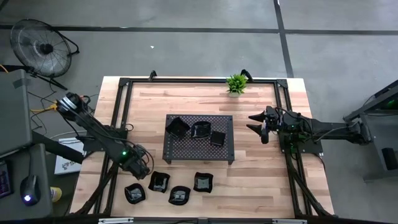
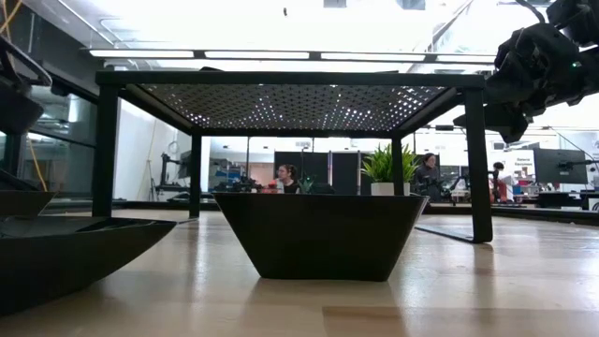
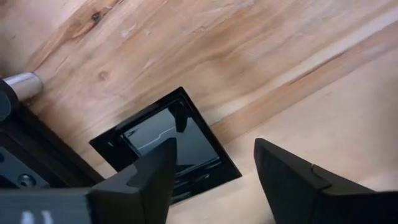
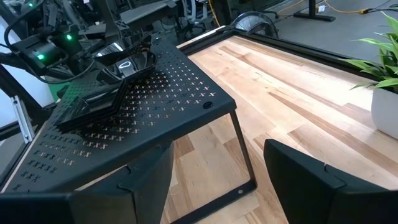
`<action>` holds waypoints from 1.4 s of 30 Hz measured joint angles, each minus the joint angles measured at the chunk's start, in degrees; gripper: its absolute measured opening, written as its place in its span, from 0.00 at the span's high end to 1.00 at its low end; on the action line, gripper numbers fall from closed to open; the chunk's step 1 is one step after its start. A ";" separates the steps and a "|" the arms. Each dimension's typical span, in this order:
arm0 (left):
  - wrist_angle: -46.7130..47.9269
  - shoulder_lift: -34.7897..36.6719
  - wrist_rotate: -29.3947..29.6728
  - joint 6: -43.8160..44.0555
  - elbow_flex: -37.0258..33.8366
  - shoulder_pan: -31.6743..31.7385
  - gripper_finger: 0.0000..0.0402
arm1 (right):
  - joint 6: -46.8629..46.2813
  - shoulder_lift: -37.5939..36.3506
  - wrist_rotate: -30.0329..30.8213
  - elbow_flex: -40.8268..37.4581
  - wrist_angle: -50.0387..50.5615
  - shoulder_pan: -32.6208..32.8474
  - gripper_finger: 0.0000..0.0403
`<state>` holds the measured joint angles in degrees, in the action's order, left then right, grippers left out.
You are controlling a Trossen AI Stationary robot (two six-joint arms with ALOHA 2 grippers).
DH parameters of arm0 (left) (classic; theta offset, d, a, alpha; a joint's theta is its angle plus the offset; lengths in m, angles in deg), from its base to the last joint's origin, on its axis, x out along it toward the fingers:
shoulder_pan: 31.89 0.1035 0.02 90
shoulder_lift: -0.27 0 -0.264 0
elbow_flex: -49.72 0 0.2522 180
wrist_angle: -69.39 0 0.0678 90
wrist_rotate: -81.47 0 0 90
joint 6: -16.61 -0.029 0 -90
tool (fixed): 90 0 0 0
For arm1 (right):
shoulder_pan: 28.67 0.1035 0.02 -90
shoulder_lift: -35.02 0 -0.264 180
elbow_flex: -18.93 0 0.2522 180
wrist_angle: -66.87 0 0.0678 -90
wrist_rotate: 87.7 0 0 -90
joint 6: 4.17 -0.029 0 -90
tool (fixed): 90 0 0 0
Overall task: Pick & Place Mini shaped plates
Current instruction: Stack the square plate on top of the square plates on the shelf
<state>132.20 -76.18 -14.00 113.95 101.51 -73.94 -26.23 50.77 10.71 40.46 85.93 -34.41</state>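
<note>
At the lower left of the high view the left gripper [image 1: 140, 167] hovers, fingers wide, over a glossy black square mini plate [image 3: 168, 146] on the wooden bench [image 1: 261, 180], while the right gripper [image 1: 257, 123], fingers wide, waits at right.

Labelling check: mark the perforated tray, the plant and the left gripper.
perforated tray [image 1: 186, 151], high view, bare mesh at the near left.
plant [image 1: 236, 83], high view, centre of the leaves.
left gripper [image 3: 211, 171], left wrist view, midway between its open fingers, above a square plate.
</note>
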 joint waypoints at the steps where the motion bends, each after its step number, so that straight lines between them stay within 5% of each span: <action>1: -0.12 -0.39 -0.02 0.00 0.00 0.00 0.50 | 0.00 -0.02 0.00 -0.01 0.00 0.00 0.39; 31: -2.44 -3.20 -3.24 -4.29 0.20 0.02 0.98 | 0.00 -0.02 0.00 -0.02 0.00 -0.02 0.39; 42: 3.45 -3.20 -2.92 -12.14 4.97 0.00 0.99 | 0.00 -0.01 0.01 -0.01 0.00 0.00 0.39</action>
<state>135.65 -79.39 -16.92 101.81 106.48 -73.93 -26.23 50.76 10.71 40.45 85.93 -34.41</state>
